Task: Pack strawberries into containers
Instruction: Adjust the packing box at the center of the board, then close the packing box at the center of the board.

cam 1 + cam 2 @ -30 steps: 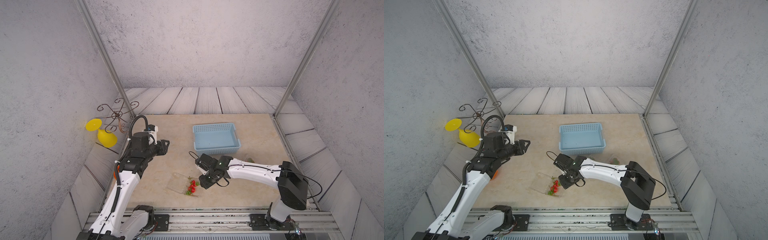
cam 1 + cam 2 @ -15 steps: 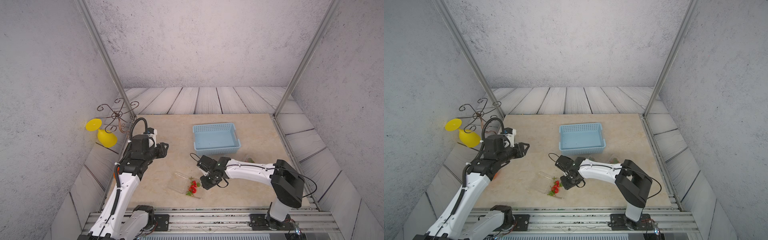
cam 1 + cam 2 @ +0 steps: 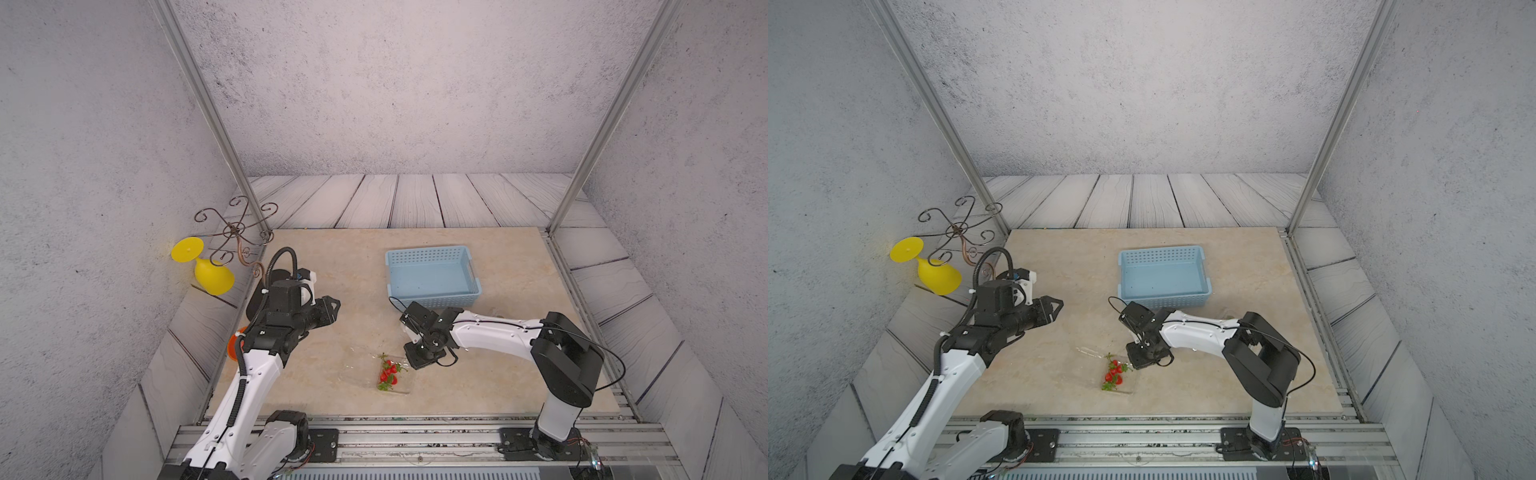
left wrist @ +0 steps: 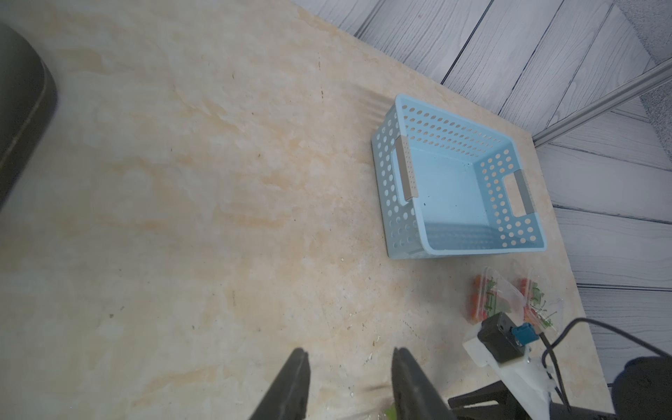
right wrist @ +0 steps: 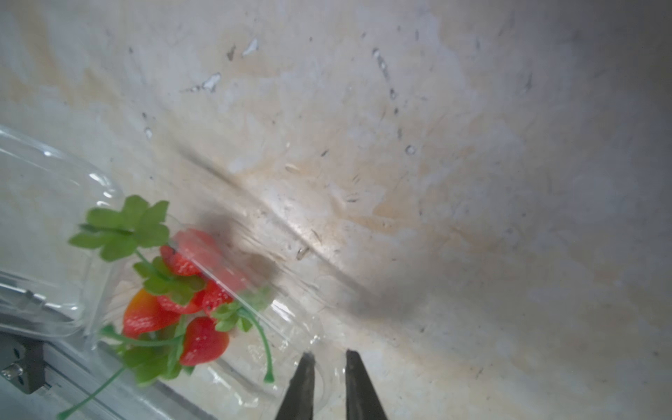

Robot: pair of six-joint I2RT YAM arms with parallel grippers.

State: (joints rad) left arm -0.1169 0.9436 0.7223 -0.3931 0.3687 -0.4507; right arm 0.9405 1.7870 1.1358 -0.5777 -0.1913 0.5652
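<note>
Left gripper (image 4: 349, 354) hangs half open over the table (image 4: 182, 182), holding nothing. The open container (image 3: 361, 372) lies flat, stretching sideways from the right gripper (image 5: 329, 354), lid end farthest, about five strawberries (image 5: 203, 342) inside, stems splayed. Its jaws sit nearly together around the clear rim, pinching or not, can't tell. Two closed containers (image 4: 487, 298) behind it, three in all

I am looking at glossy red strawberries (image 3: 388, 372) with matt green caps in a clear glossy plastic clamshell container (image 5: 54, 203); at one o'clock from it, a matt light blue perforated plastic basket (image 3: 428, 252) is sitting on the smooth beige marbled tabletop (image 3: 353, 257).
</note>
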